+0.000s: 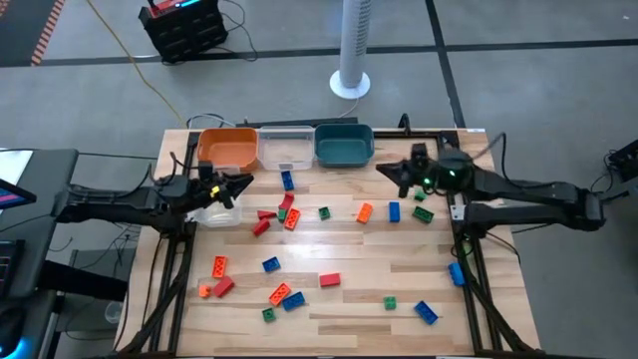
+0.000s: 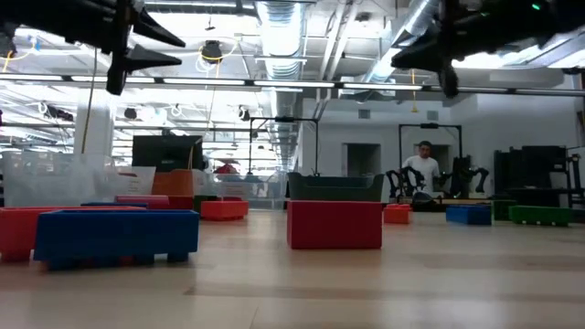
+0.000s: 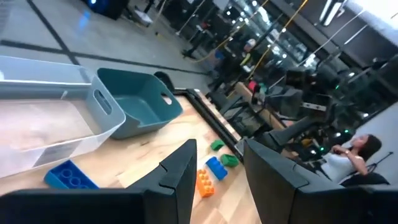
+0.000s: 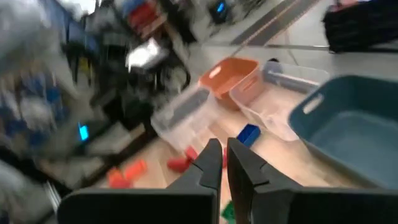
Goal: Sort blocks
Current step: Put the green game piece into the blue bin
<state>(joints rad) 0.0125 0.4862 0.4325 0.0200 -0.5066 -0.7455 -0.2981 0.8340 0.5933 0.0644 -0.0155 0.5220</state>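
A: Where are the blocks [image 1: 290, 220] relative to the teal bin [image 1: 344, 145]?

B: Scattered loose across the table [image 1: 399, 284] in front of it; a blue one [image 1: 287, 180] lies nearest the clear bin [image 1: 285, 147].

A: And the grippers?

B: The left gripper [image 1: 237, 185] hovers beside the orange bin [image 1: 226, 148], jaws parted and empty. The right gripper [image 1: 391, 173] hangs just beside the teal bin, jaws nearly closed, gripping nothing.
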